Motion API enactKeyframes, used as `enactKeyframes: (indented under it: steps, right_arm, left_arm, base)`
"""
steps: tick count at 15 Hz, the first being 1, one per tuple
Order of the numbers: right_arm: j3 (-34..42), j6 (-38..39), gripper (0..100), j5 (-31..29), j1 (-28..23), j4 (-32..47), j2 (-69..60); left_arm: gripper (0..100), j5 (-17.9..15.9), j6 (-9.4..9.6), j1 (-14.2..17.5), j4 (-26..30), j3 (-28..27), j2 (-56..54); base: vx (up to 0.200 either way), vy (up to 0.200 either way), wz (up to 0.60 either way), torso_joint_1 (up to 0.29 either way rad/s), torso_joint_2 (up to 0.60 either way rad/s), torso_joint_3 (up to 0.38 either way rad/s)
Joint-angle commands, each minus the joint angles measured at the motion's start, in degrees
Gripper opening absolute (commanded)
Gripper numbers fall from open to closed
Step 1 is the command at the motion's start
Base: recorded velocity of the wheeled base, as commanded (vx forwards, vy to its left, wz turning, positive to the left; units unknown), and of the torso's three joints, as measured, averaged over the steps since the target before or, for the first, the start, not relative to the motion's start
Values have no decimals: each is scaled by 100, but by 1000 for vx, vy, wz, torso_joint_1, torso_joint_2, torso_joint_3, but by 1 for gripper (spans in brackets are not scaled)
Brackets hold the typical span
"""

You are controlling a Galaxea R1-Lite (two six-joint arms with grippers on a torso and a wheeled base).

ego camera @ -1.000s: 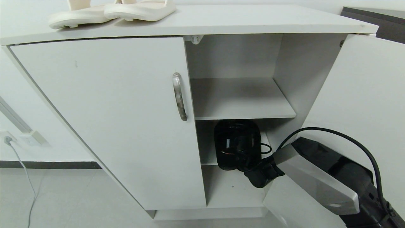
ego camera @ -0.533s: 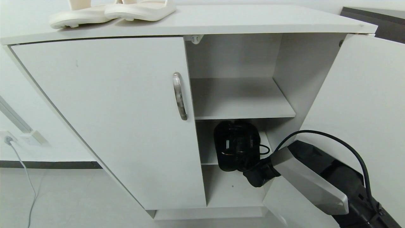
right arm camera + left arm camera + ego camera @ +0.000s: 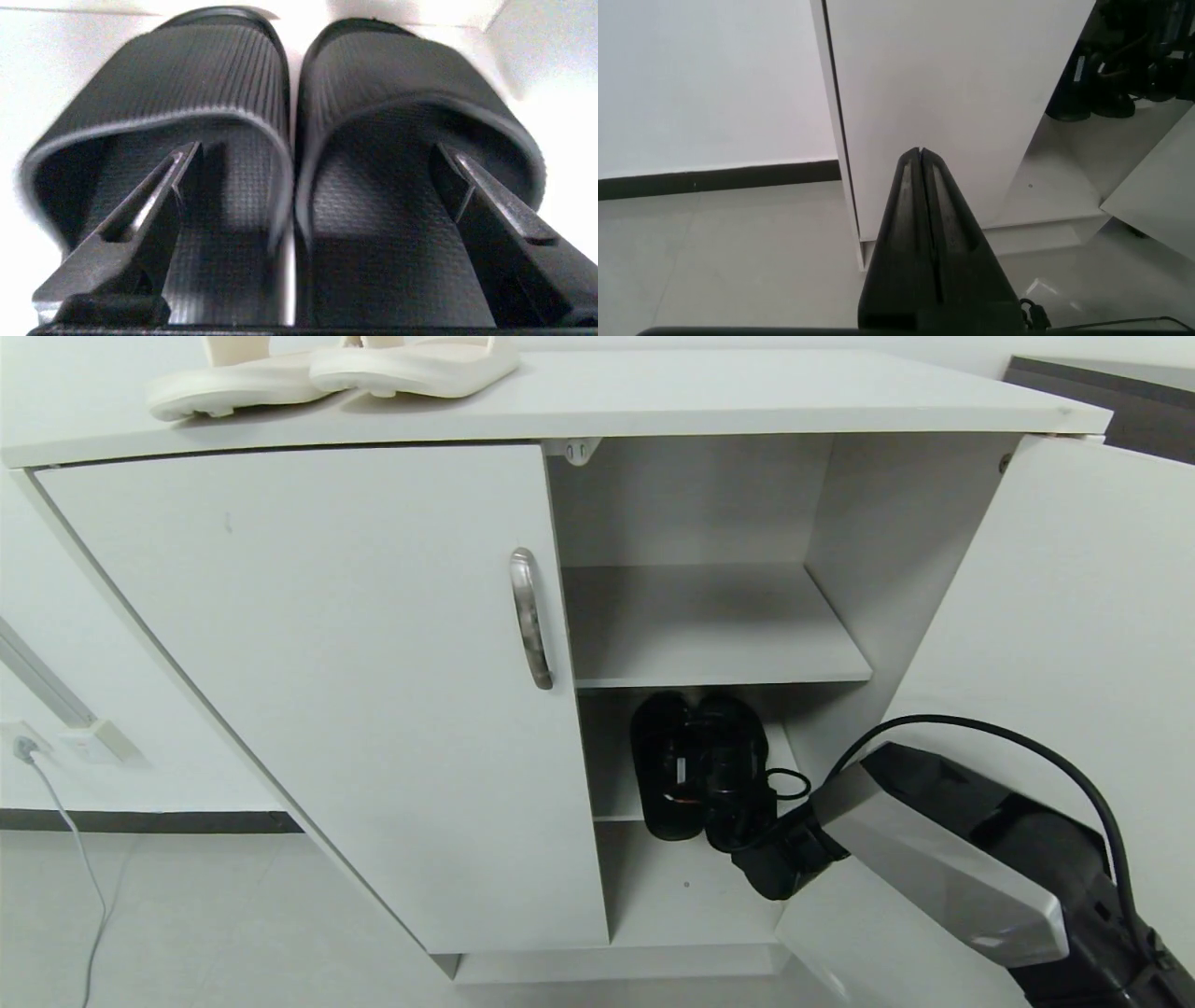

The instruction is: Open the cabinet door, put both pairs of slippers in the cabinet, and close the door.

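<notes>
Room behind and beside the cabinet (image 3: 747, 392). A plain white wall (image 3: 84, 569) runs across the back, evenly lit. A dark skirting band (image 3: 140, 822) marks its foot. The floor (image 3: 187, 915) is pale grey, glossy tile with faint joint lines, and it carries soft reflections. Low on the wall at the left sit a socket (image 3: 21, 747) and a second white box (image 3: 93, 745) just beside it. A grey cable (image 3: 79, 868) hangs from the socket to the floor. A slanted grey strip (image 3: 37, 681) crosses the wall above them. A dark panel (image 3: 1102, 401) shows at the far right.
</notes>
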Motion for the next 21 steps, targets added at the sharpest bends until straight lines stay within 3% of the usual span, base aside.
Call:
enactKeyframes:
  steps: [1, 6, 10, 14, 21]
  right_arm:
    - [736, -10, 100, -7, 115, -272, -535]
    - [3636, -10, 100, -51, 634, -1459, -2091]
    - [5060, -18, 100, -42, 906, -1960, -2926]
    - [5183, -18, 100, -51, 1170, -1960, -2908]
    - [5280, -10, 100, -60, 1319, -2030, -2899]
  left_arm:
    - [0, -2, 7, 0, -5, 1, 7]
    - [0, -2, 7, 9, 4, 1, 7]
    - [0, -2, -2, 9, 4, 1, 7]
    - [0, -2, -11, 9, 4, 1, 7]
    - [0, -2, -11, 0, 4, 1, 7]
  base:
    - [0, 0, 0, 0, 0, 0]
    - [0, 0, 0, 0, 0, 0]
    - [0, 0, 0, 0, 0, 0]
    - [0, 0, 0, 0, 0, 0]
    - [-200, 0, 0, 1, 4, 0]
